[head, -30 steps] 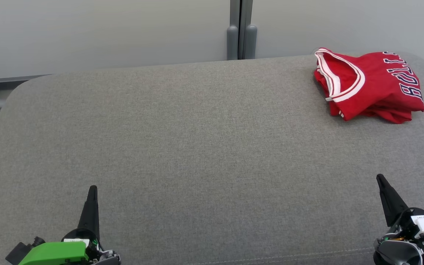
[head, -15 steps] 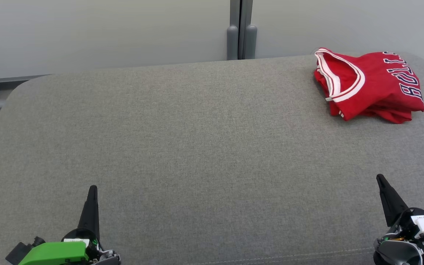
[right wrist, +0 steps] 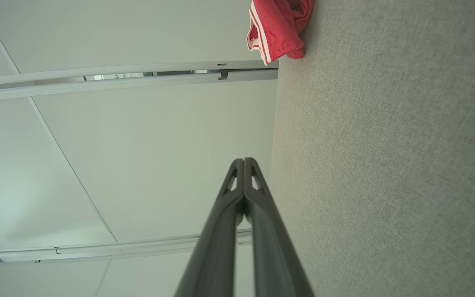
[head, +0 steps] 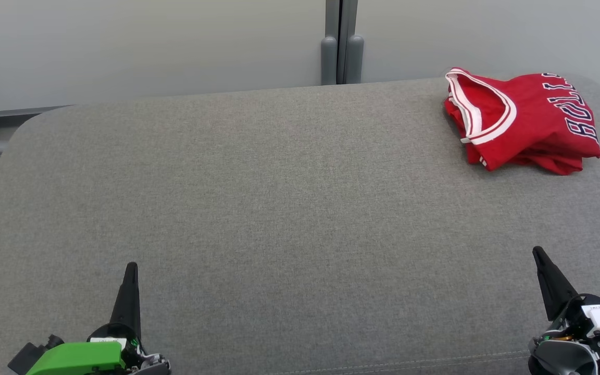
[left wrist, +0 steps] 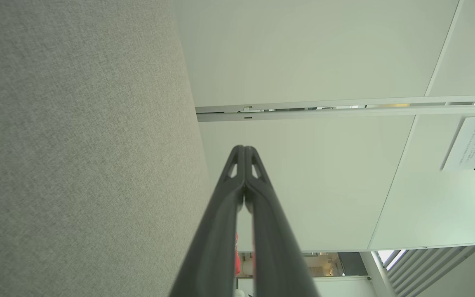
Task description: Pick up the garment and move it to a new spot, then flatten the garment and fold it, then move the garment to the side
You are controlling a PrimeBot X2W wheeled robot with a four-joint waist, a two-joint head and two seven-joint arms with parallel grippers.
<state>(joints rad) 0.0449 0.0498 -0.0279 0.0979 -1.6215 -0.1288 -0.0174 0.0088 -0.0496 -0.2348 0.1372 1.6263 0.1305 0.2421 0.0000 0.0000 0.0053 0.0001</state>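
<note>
Red white-trimmed jersey garment [head: 532, 130] lies folded at two o'clock, lettering partly hidden; my left gripper [head: 131, 268] and right gripper [head: 538, 253] pinch closed, empty.

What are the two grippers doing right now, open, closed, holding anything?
Left gripper: closed, holding nothing.
Right gripper: closed, holding nothing; the red jersey lies apart from it.

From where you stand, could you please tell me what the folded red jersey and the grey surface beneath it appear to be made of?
The folded red jersey with white trim looks like thin sports knit, probably synthetic: it lies in soft, limp layers. The grey surface seems a padded cushion in matte woven upholstery cloth: fine flecked weave, rounded corners, stitched seam near the front edge.
</note>
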